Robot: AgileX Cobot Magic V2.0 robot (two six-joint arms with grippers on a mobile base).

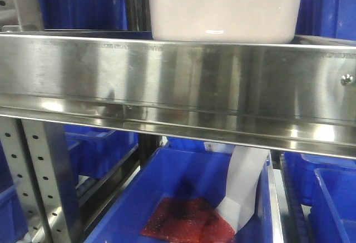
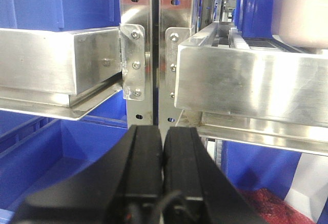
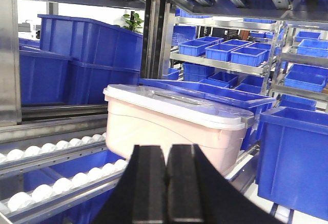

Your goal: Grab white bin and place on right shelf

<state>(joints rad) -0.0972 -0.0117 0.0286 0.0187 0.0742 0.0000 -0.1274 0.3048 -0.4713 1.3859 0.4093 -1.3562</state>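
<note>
- white bin (image 1: 225, 12) sits on right shelf (image 1: 178, 82), lid on
- L hand (image 2: 162, 147) closed, empty
- R hand (image 3: 166, 170) closed, empty, near bin

The white bin (image 1: 225, 9) is set on the right shelf (image 1: 178, 82), behind its front rail. Below the shelf a crate (image 1: 183, 198) is placed, in which a bag (image 1: 245, 190) is stood beside a flat packet (image 1: 186, 218).

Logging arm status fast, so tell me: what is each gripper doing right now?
Left gripper: closed, holding nothing.
Right gripper: closed, holding nothing; the white bin sits apart.
</note>
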